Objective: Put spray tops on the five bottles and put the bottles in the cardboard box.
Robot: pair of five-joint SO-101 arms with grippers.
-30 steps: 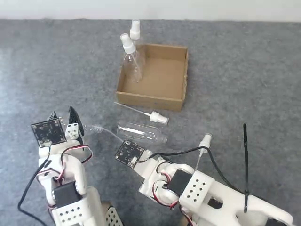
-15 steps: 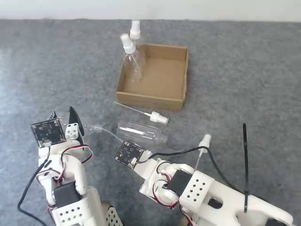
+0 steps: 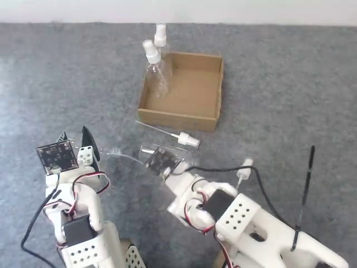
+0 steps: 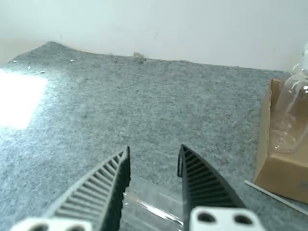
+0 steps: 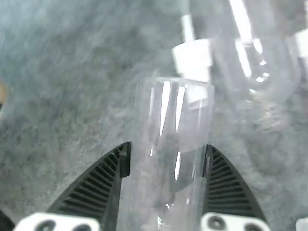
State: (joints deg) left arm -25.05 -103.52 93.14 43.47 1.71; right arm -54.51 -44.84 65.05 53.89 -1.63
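Note:
A clear bottle without a top lies on the grey carpet in front of the cardboard box. My right gripper hangs over its end; in the right wrist view that gripper is closed on another clear bottle, a finger on each side. A white spray top lies just beyond it, also seen as the spray top. Another spray top lies to the right. My left gripper is open and empty above a third clear bottle. Two capped bottles stand in the box's far left corner.
The box's right half and near side hold nothing. A long thin tube runs from the nearer spray top along the box's front wall. A white wall borders the carpet at the back. Open carpet lies left and right of the box.
My right arm has moved forward towards the box, and its gripper has closed on a bottle beside the lying one. The left arm has kept still.

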